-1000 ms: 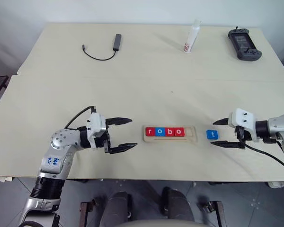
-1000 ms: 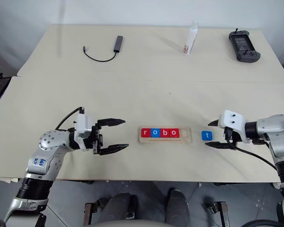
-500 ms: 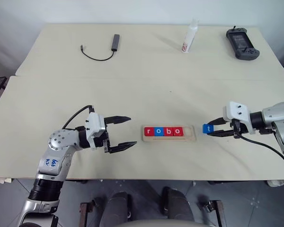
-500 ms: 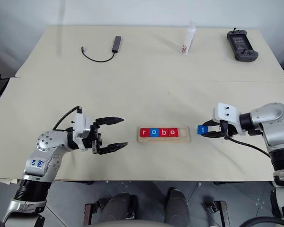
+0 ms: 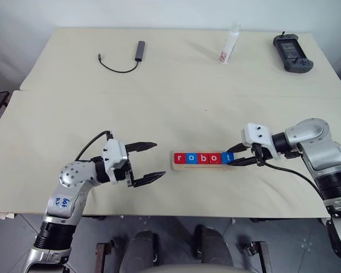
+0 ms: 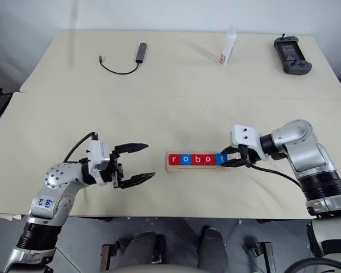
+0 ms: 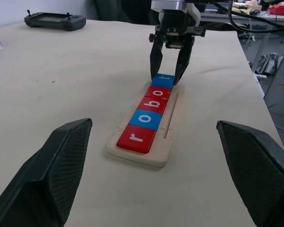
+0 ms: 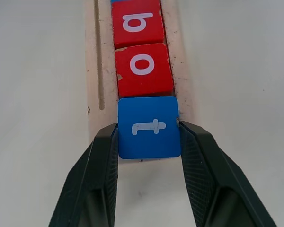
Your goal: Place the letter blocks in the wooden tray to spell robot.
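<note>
Spelling so far: four letter blocks (image 5: 198,158), r, o, b, o, sit side by side in the wooden tray (image 5: 204,166), low in the middle of the left eye view; red r, blue o, red b, red o.
Last block: the blue t block (image 8: 149,126) is at the tray's right-hand end, touching the red o; the right wrist view has it at the tray's end, its outer edge about level with the tray's rim.
Right gripper (image 5: 234,158): its two black fingers (image 8: 103,156) are pressed on the t block's two opposite sides, pinching it; gripping the sides leaves the leading edge free to butt against the o.
Approach: the arm comes in from the right of the frame, along the tray's length, which suits sliding the block in from the free end.
Whether seated: I cannot tell if the t lies flat in the tray or hangs just above it.
Left gripper (image 5: 146,162): fingers spread wide, holding nothing, to the left of the tray and apart from it, pointing toward it; probably parked clear of the work.
Progress: the word reads whole; what likely remains is to let go of the t and back away.
Risk: a finger dragging as it opens could skew the t out of line.
</note>
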`<state>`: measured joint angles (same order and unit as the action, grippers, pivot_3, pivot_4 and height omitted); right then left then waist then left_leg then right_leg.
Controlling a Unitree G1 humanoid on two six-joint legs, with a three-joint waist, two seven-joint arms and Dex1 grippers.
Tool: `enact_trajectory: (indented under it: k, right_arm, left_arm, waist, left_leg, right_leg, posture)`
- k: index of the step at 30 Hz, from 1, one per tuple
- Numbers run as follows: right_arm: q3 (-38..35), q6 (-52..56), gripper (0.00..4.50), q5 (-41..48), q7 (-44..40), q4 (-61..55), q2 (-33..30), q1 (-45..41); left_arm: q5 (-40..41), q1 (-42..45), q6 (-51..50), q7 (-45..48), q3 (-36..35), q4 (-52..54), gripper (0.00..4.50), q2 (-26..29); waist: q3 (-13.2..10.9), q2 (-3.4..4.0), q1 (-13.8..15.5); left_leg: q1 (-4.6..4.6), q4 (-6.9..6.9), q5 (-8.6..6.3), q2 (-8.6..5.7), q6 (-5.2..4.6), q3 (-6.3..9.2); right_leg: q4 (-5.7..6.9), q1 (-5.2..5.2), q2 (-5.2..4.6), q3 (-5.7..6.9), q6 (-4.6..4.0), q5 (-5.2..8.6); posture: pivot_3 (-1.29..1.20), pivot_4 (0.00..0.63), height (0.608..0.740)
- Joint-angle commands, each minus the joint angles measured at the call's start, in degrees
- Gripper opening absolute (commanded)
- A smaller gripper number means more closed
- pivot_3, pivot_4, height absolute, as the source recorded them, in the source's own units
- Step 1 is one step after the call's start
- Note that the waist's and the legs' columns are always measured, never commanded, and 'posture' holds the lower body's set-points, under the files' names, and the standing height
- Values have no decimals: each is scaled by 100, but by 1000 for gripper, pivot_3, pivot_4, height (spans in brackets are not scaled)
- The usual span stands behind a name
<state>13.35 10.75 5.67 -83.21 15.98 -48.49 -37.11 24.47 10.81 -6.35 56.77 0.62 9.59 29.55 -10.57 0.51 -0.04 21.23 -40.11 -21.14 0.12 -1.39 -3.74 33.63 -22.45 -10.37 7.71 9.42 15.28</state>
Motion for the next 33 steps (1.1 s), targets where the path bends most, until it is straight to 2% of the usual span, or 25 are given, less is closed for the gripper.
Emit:
enact_trajectory:
  k: [1, 6, 11, 15, 24, 33]
  right_arm:
    - [-25, 180, 2450, 44, -59, -142, 19, -97]
    - [-288, 293, 4061, 194, 61, -211, -20, -181]
    - [-505, 375, 4061, 305, 9, -337, -358, -20]
    - [-662, 375, 3137, 335, 109, -249, -452, 207]
    - [-481, 370, 49, 312, 195, -286, -203, 334]
    - [-537, 749, 17, 439, 285, -785, -80, 524]
  left_arm:
    - [38, -27, 18, -54, -73, 218, 4500, 31]
    - [36, -31, 26, -91, -72, 223, 4500, 33]
    - [26, -50, 44, -126, -49, 225, 4500, 11]
    - [17, -33, 62, -124, -23, 184, 4500, -9]
    - [-5, 58, 75, -102, 5, 103, 4500, -23]
    - [-89, 15, 88, -238, -51, 140, 4500, 9]
  waist:
    - [0, 0, 2]
    - [0, 0, -3]
    - [0, 1, 11]
    - [0, 0, 4]
    - [0, 1, -4]
    - [0, 1, 7]
  left_leg:
    - [0, 0, 0, 0, 0, 0]
    - [0, 1, 0, 0, 0, -1]
    - [1, 0, 0, -2, 0, 1]
    - [0, 1, 0, 0, 0, 0]
    - [-1, 1, 0, 0, 0, -3]
    - [0, 0, 0, -1, 0, -1]
  right_leg:
    - [0, 0, 0, 0, 0, 0]
    - [0, 0, 0, 0, 0, 0]
    - [-1, 0, -1, 0, 0, 0]
    - [0, 0, 0, 0, 0, 0]
    - [0, 0, 0, -1, 0, 0]
    - [0, 0, -1, -1, 0, 0]
  posture:
    - [0, 150, 740]
    - [0, 150, 740]
    - [0, 150, 740]
    - [0, 150, 740]
    - [0, 150, 740]
    - [0, 150, 740]
